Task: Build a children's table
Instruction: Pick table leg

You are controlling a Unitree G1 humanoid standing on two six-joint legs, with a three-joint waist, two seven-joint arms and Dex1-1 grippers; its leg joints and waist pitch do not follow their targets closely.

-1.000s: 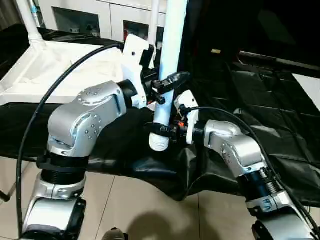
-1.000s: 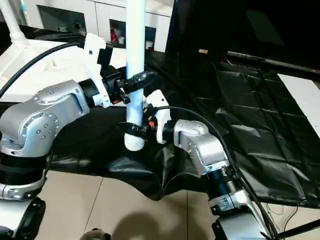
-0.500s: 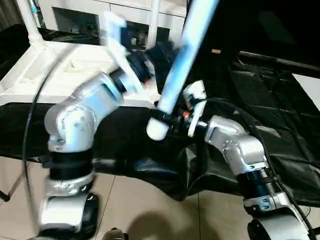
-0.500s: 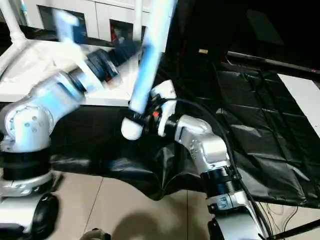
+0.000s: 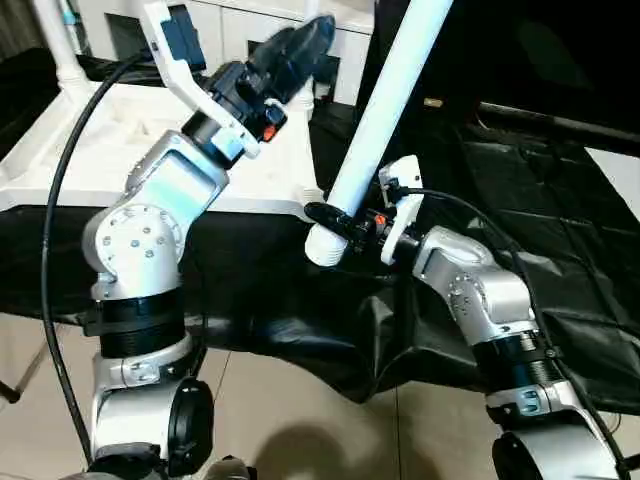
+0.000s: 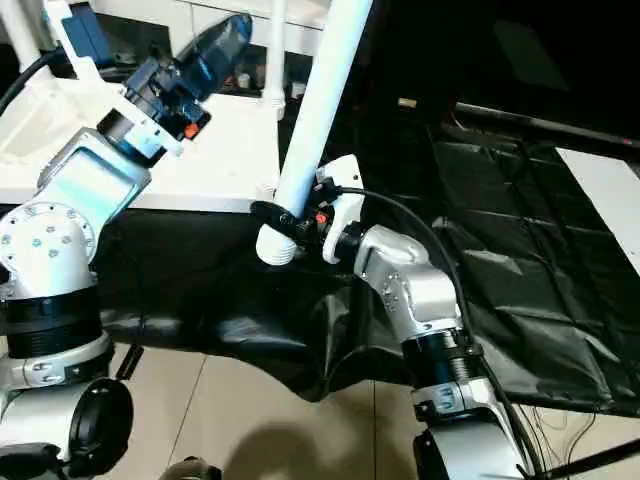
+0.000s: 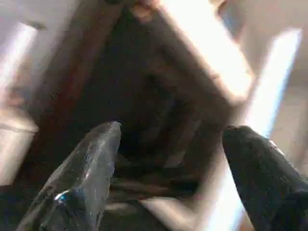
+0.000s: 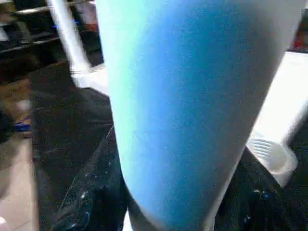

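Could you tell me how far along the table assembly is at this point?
Done: two legs already stand upright in the upturned tabletop. In hand: the right gripper holds another leg near its thick end, tilted; the left gripper is open and raised above the tabletop. Left: seating this leg in a socket, then presumably the fourth.

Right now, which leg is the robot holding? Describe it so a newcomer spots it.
Start at the black sheet over the bench, then the upside-down white tabletop at its left. The held leg is the white tube slanting up from the right gripper, unlike the upright legs already socketed in the tabletop's corners.
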